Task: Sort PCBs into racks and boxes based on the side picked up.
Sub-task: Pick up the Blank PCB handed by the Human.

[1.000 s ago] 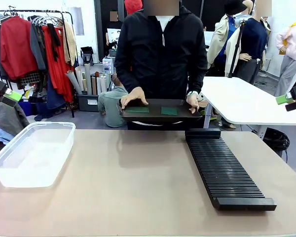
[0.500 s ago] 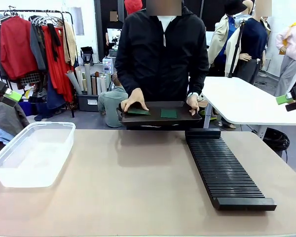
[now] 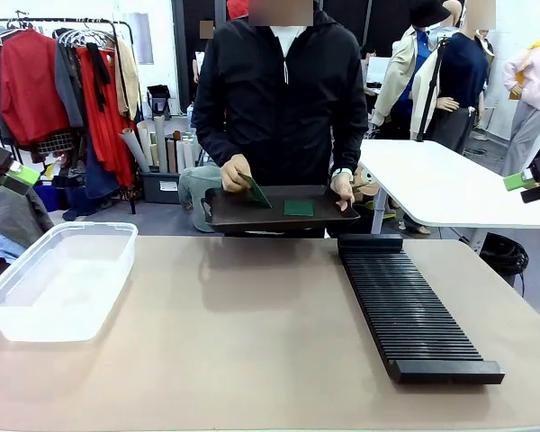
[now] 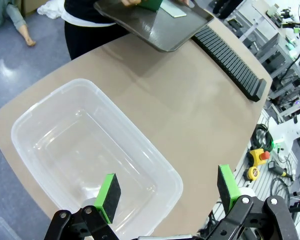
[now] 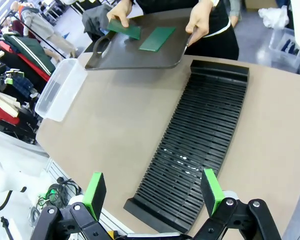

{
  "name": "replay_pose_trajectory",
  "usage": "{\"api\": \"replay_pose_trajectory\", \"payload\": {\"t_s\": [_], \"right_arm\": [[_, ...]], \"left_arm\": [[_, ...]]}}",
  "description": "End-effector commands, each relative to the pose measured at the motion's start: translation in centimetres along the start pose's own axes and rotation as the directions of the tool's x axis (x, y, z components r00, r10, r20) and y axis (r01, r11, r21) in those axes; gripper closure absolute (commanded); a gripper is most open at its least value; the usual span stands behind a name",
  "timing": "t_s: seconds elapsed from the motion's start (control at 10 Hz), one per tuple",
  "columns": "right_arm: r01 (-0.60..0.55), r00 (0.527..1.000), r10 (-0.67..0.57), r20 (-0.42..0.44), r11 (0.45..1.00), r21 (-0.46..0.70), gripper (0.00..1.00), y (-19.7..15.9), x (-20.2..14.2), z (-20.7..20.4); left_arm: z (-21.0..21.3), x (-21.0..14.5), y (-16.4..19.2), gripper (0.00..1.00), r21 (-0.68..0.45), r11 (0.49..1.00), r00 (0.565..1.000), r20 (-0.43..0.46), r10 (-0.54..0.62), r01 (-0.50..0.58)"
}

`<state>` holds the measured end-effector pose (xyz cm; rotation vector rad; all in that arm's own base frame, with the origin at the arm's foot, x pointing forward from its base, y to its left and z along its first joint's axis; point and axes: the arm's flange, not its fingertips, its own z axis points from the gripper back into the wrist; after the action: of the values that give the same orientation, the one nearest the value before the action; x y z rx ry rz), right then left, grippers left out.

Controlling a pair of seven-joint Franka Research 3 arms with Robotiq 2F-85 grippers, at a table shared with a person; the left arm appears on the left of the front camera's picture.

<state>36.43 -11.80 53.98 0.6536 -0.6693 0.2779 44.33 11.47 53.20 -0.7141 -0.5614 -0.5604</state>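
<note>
Jaws, left: wide apart, nothing between them, hanging above the near end of the clear box [image 4: 90, 145].
Jaws, right: wide apart as well and bare, above the near end of the black rack [image 5: 200, 140].
Box and rack: both on the desk [image 3: 252, 342], box at my left, rack at my right.
PCBs: the flat PCB [image 3: 298, 208] lies on the dark tray [image 3: 234, 217]; the tilted PCB [image 3: 255, 190] is lifted off it in the person's hand [image 3: 235, 173].
Tray: held at the desk's far edge, the person's other hand [image 3: 344, 187] on its rim.

Right gripper [image 5: 153, 192] spread wide, rack [image 5: 200, 145] ahead of me.
Past it I see a hand [image 5: 119, 11] pinching one PCB [image 5: 125, 28] over the dark tray [image 5: 135, 57]; second PCB [image 5: 157, 38] lies flat.
</note>
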Motion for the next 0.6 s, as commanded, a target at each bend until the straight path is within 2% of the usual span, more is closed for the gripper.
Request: {"api": "replay_pose_trajectory", "payload": {"t_s": [0.0, 0.5], "right_arm": [[-0.015, 1.0, 0.015, 0.022, 1.0, 0.02, 0.0, -0.1, 0.2, -0.04], [-0.015, 1.0, 0.015, 0.022, 1.0, 0.02, 0.0, -0.1, 0.2, -0.04]], "left_arm": [[0.12, 0.05, -0.19, 0.0, -0.005, 1.0, 1.0, 0.005, 0.002, -0.002], [0.12, 0.05, -0.19, 0.0, -0.005, 1.0, 1.0, 0.005, 0.002, -0.002]]}}
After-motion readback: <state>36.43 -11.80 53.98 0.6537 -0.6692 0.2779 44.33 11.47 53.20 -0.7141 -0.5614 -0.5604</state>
